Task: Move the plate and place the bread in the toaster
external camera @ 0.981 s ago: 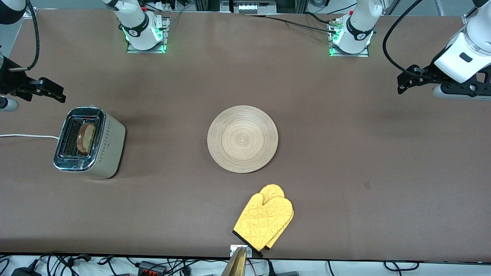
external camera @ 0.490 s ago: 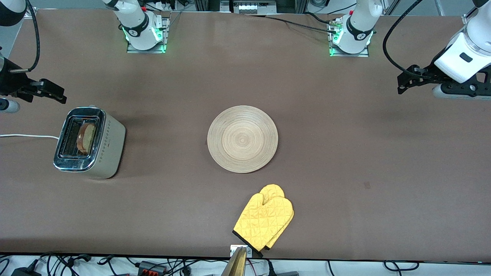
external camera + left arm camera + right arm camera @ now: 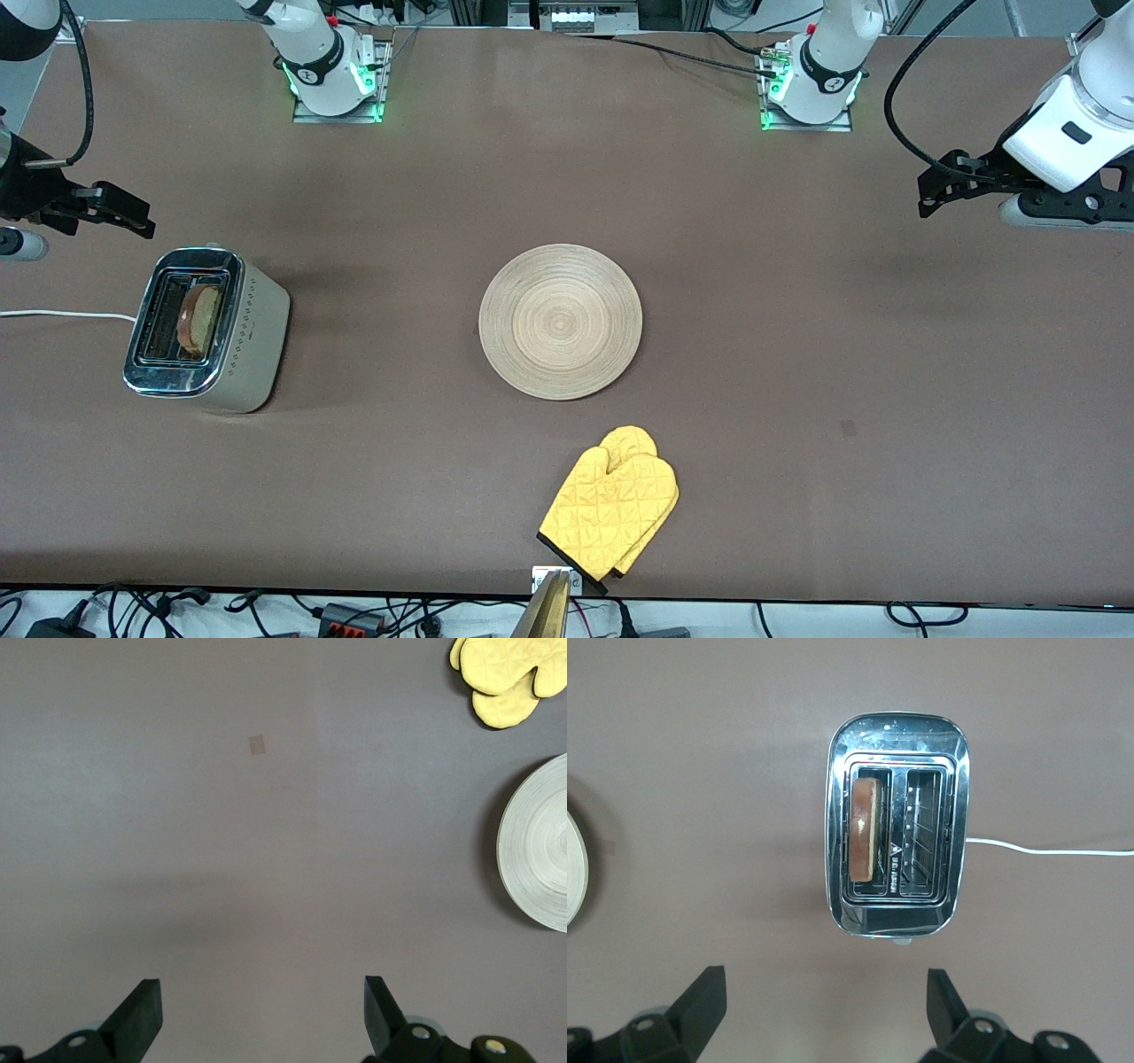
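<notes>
Front view shows almost nothing altered across the last second: the right gripper (image 3: 124,217), up in the air near the right arm's end of the table and above the ground just beside the toaster (image 3: 208,330), has stayed in place, and everything on the table lies exactly where it lay. The bread (image 3: 202,321) stands on edge in the toaster's slot nearer the table's middle, its crust rising a little above the chrome top; the other slot is empty. The right wrist view confirms this, with the bread (image 3: 866,828) upright in one slot of the toaster (image 3: 897,824) and the white cord (image 3: 1050,849) running off from the toaster's side. The right gripper (image 3: 824,1010) has its fingers spread wide with nothing between them. The plate (image 3: 560,321) rests bare at the table's middle, well apart from the toaster, with the yellow oven mitt (image 3: 611,512) nearer the front camera than it. The left gripper (image 3: 939,188) hangs over bare table toward the left arm's end and waits; in the left wrist view its fingers (image 3: 142,1014) are likewise wide apart and hold nothing, with the plate's rim (image 3: 532,842) and the mitt (image 3: 505,678) off at the frame's edge. Judgement: both parts of the task look complete, the right arm is holding still, and no further handling appears needed.
</notes>
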